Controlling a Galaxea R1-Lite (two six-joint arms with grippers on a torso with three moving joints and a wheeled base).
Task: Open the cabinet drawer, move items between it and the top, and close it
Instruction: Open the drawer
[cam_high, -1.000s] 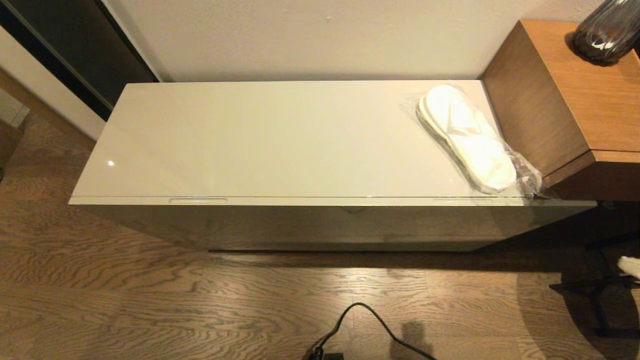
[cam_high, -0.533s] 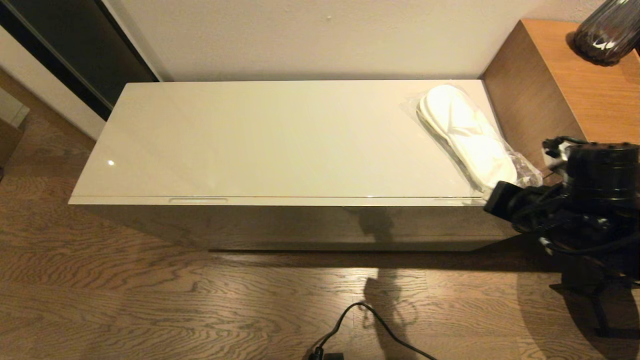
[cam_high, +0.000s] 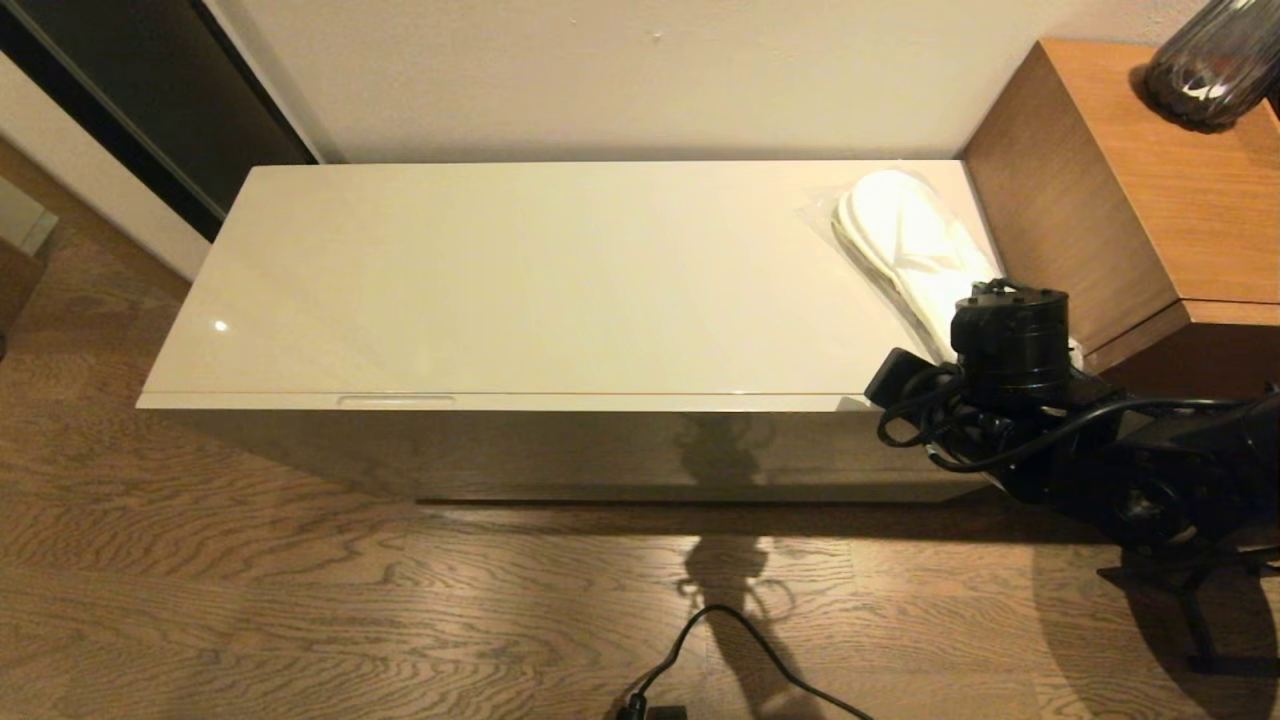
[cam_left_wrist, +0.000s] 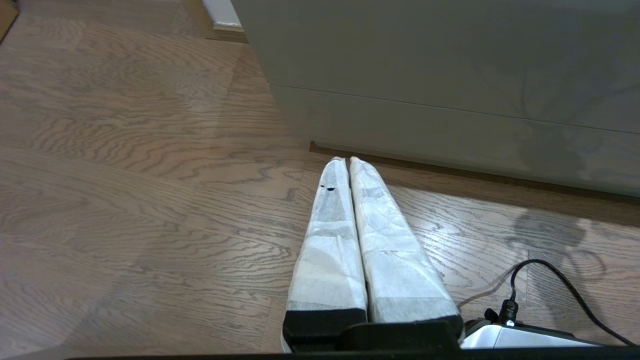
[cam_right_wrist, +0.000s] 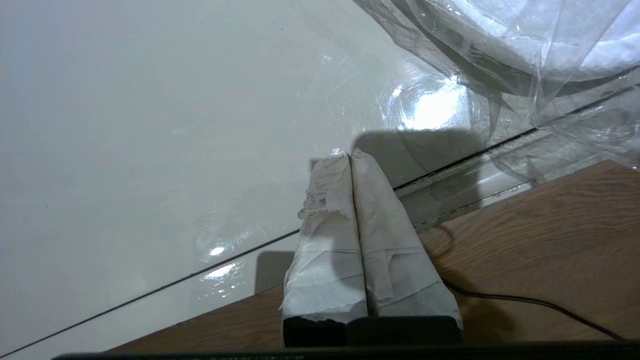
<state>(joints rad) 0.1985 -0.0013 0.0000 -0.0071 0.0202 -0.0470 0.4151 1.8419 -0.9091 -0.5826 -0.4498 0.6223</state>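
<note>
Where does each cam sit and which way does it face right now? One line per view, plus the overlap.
Head: up high, looking forward and down on the top, slippers at its right end; the right arm shows, gripper hidden.
Left wrist: low, behind the shut left gripper, facing the floor and the cabinet front.
Right wrist: behind the shut right gripper, above the top's front edge by the slippers' plastic.
Shared: head and right wrist both see top and slippers.

Right gripper (cam_right_wrist: 345, 152) pressed closed, arm lowered, reaching forward; left gripper (cam_left_wrist: 345, 160) closed, arm parked low.
</note>
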